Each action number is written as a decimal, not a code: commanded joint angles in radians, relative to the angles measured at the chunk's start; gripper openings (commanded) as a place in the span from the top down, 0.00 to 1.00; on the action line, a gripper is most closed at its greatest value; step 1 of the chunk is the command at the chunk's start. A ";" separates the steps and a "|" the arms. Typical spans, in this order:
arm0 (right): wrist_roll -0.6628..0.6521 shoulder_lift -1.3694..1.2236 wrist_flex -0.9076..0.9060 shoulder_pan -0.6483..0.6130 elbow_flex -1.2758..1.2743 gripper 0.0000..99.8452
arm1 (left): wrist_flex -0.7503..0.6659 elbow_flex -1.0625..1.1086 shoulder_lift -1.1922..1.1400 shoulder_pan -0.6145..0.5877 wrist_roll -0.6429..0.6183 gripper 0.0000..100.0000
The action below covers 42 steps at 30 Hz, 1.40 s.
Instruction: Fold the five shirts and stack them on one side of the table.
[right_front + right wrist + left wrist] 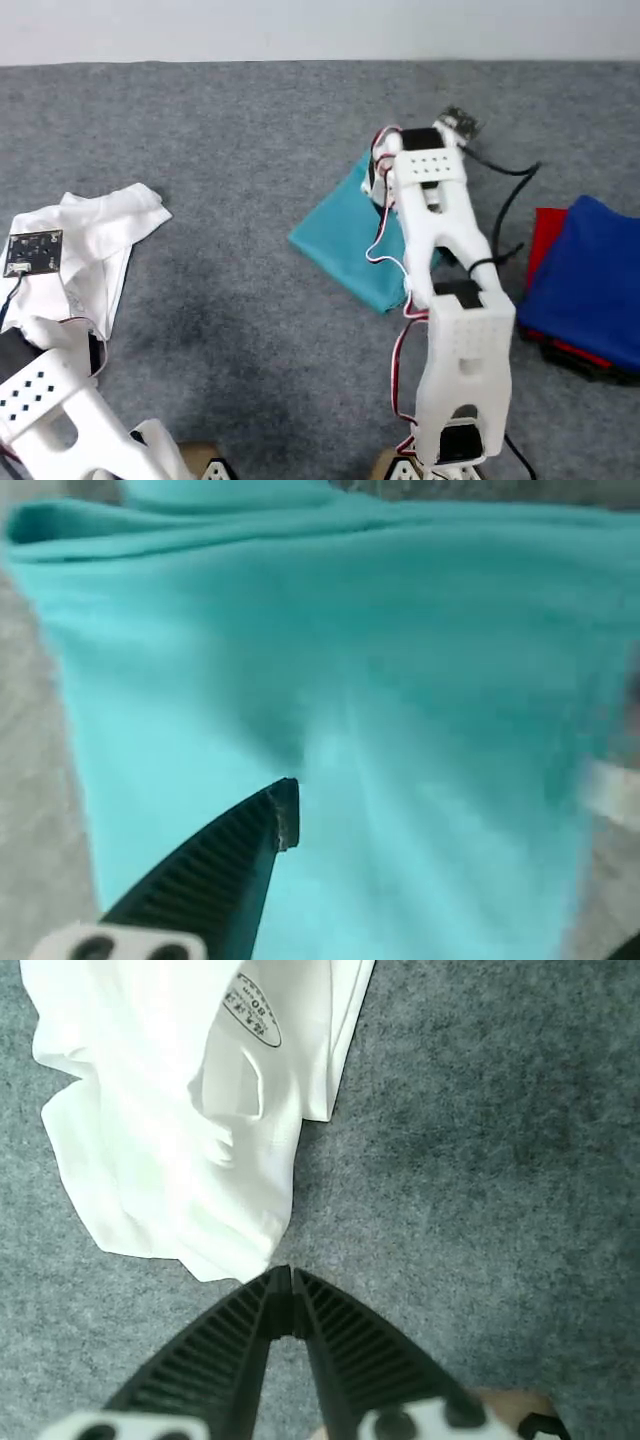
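Observation:
A crumpled white shirt (95, 240) lies at the table's left side. My left gripper (291, 1285) hangs shut just off the edge of the white shirt (170, 1120), holding nothing. A folded teal shirt (345, 240) lies in the middle of the table. The right arm (440, 230) stretches over its right part. My right gripper (460, 870) is open low above the teal shirt (400, 660); one black finger (275, 825) hovers over the cloth and the other sits at the view's corner. At the right edge a blue shirt (590, 280) lies on a red one (545, 235).
Grey carpet-like tabletop (230, 330) runs bare between the white and teal shirts. A dark layer (585, 365) shows under the blue and red stack. A black cable (510, 205) loops beside the right arm. The left arm (45, 400) stands at the near left corner.

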<state>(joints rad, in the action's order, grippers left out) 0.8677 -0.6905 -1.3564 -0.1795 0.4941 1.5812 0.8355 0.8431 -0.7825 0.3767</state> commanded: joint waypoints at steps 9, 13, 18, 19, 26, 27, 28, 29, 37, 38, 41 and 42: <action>0.021 -0.173 0.148 -0.010 0.075 0.69 | 0.000 -0.004 0.014 0.002 -0.002 1.00; 0.017 -0.171 0.087 -0.004 0.109 0.91 | 0.000 -0.004 0.012 0.002 -0.002 1.00; -0.044 -0.170 0.030 -0.004 0.114 0.97 | 0.000 -0.004 0.012 0.002 -0.002 1.00; -0.058 -0.170 0.018 -0.004 0.114 0.98 | 0.000 -0.004 0.014 0.002 -0.002 1.00; -0.250 -0.114 -0.104 0.036 0.115 0.99 | 0.000 -0.004 0.014 0.002 -0.002 1.00; -0.279 -0.090 -0.127 0.048 0.115 0.99 | 0.002 -0.004 0.014 0.002 -0.002 1.00; -0.311 -0.059 -0.150 0.061 0.115 0.99 | 0.002 -0.004 0.014 0.002 -0.002 1.00; -0.348 -0.022 -0.174 0.074 0.115 0.99 | 0.002 -0.004 0.014 0.002 -0.002 1.00; -0.644 0.288 -0.355 0.150 0.115 0.99 | 0.002 -0.004 0.014 0.002 -0.002 1.00; -0.672 0.323 -0.375 0.160 0.115 0.99 | 0.002 -0.004 0.014 0.002 -0.002 1.00; -0.796 0.417 -0.429 0.193 0.115 0.99 | 0.002 -0.004 0.014 0.002 -0.002 1.00; -0.842 0.446 -0.435 0.213 0.114 0.99 | 0.002 -0.004 0.014 0.002 -0.002 1.00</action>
<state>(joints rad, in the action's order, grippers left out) 0.1404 -0.3851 -1.7492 -0.0107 0.5892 1.5812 0.8355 0.8431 -0.7825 0.3767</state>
